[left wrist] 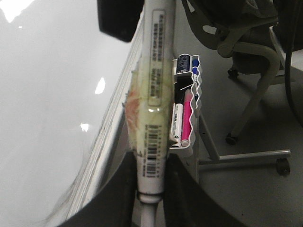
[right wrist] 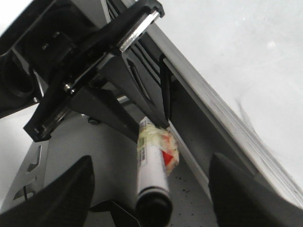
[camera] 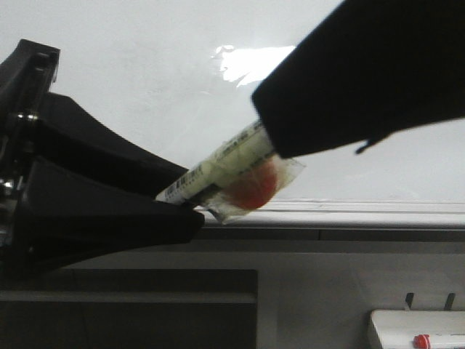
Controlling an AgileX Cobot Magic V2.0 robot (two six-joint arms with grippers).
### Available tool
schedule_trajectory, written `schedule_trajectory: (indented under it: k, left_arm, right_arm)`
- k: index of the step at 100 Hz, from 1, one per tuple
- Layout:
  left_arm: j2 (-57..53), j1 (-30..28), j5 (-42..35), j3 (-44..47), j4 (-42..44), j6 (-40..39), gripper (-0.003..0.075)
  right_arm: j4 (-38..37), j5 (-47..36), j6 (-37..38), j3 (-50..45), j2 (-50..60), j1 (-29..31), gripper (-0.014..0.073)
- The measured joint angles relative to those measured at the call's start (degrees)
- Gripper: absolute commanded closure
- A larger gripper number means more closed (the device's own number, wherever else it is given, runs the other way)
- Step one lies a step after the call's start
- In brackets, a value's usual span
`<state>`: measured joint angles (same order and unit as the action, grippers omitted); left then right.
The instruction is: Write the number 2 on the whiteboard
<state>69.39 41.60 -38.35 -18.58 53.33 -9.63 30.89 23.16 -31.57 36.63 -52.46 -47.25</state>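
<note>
Currently a marker (camera: 218,169) wrapped in yellowed tape is clamped at its rear end by the left fingers (left wrist: 150,189), in front of the whiteboard (camera: 131,80) near its grey rail (camera: 363,217). The right fingers (right wrist: 147,189) are spread wide, one on each side of the marker's dark tip end, not touching it. No digit is seen on the visible board area; only glare and faint smudges. A tray (left wrist: 191,104) of markers is hung beside the rail.
</note>
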Motion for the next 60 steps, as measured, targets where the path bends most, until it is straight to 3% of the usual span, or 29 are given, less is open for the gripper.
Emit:
schedule_trajectory:
  k: [7, 12, 16, 18, 19, 20, 21, 23, 43, 50, 60]
  left_arm:
    - [0.0, 0.0, 0.0, 0.0, 0.08, 0.0, 0.0739]
    - [0.0, 0.0, 0.0, 0.0, 0.08, 0.0, 0.0739]
    - [0.0, 0.0, 0.04, 0.0, 0.08, 0.0, 0.0739]
    - [0.0, 0.0, 0.04, 0.0, 0.08, 0.0, 0.0739]
    - [0.0, 0.0, 0.04, 0.0, 0.08, 0.0, 0.0739]
    - [0.0, 0.0, 0.04, 0.0, 0.08, 0.0, 0.0739]
    - [0.0, 0.0, 0.04, 0.0, 0.08, 0.0, 0.0739]
    - [0.0, 0.0, 0.04, 0.0, 0.08, 0.0, 0.0739]
    - [0.0, 0.0, 0.51, 0.0, -1.07, 0.0, 0.0715]
    - [0.0, 0.0, 0.51, 0.0, -2.26, 0.38, 0.0615]
    - [0.0, 0.0, 0.51, 0.0, -4.56, 0.38, 0.0359]
  right_arm:
    - [0.0, 0.11, -0.14, 1.0, -2.34, -0.08, 0.0173]
    - [0.0, 0.11, -0.24, 1.39, -3.47, -0.08, 0.0274]
    - [0.0, 0.11, -0.24, 1.52, -4.03, -0.08, 0.041]
    - [0.0, 0.11, -0.24, 1.52, -4.34, -0.08, 0.0517]
    - [0.0, 0.11, -0.24, 1.52, -4.35, -0.08, 0.0517]
    - [0.0, 0.11, -0.24, 1.52, -4.49, -0.08, 0.0599]
    - [0.0, 0.11, -0.24, 1.52, -4.47, -0.08, 0.0599]
    - [0.0, 0.2, -0.24, 1.52, -4.61, -0.08, 0.0678]
    - [0.35, 1.15, -0.26, 1.76, -4.71, -0.22, 0.0664]
    - [0.35, 1.15, -0.37, 1.9, -4.71, -0.22, 0.0666]
    - [0.35, 0.81, -0.36, 2.04, -4.71, -0.22, 0.0666]
